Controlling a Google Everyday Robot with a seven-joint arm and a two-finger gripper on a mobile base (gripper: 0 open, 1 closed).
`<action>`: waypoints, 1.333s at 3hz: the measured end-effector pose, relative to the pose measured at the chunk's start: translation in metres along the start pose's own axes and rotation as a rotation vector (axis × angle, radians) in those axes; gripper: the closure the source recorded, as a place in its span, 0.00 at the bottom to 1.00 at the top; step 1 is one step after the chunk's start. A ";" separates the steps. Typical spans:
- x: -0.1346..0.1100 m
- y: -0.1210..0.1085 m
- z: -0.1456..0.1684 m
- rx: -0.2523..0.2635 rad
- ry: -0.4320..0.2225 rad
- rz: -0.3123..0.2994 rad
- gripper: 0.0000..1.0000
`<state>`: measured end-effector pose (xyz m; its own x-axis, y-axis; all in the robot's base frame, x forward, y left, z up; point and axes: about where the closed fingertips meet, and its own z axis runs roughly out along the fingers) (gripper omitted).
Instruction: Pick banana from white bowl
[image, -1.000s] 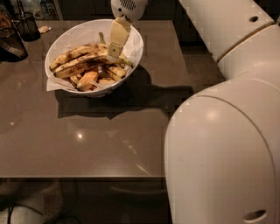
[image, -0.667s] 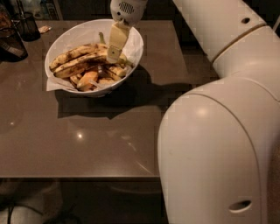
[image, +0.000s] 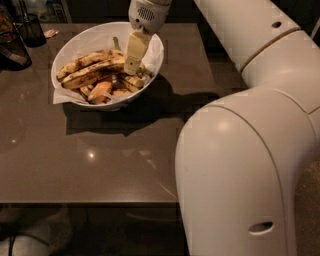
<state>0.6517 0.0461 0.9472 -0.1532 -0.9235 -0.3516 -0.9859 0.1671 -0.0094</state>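
Two long bananas lie side by side across the white bowl (image: 85, 36), and the banana (image: 95, 71) I am after is the nearer one: yellow with dark streaks, running from the left rim toward the right side. Its browner-spotted neighbour (image: 85, 59) sits just behind it, touching. Short banana stubs (image: 131, 81) and an orange piece (image: 100, 91) lie in front of them on the crumpled white paper (image: 62, 96). On my screen the gripper (image: 131, 64) reaches down into the bowl at the banana's right end — whether it has closed on anything I cannot tell. The bowl stands on a dark brown table (image: 100, 160), with a dark wire cup (image: 30, 30) well apart at the far left corner. The white arm (image: 235, 165) fills the right side.
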 end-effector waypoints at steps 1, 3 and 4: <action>0.003 -0.002 0.007 -0.010 0.013 0.011 0.34; 0.005 -0.009 0.019 -0.019 0.036 0.026 0.36; 0.006 -0.014 0.028 -0.031 0.047 0.034 0.36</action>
<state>0.6661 0.0485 0.9188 -0.1887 -0.9328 -0.3071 -0.9816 0.1885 0.0306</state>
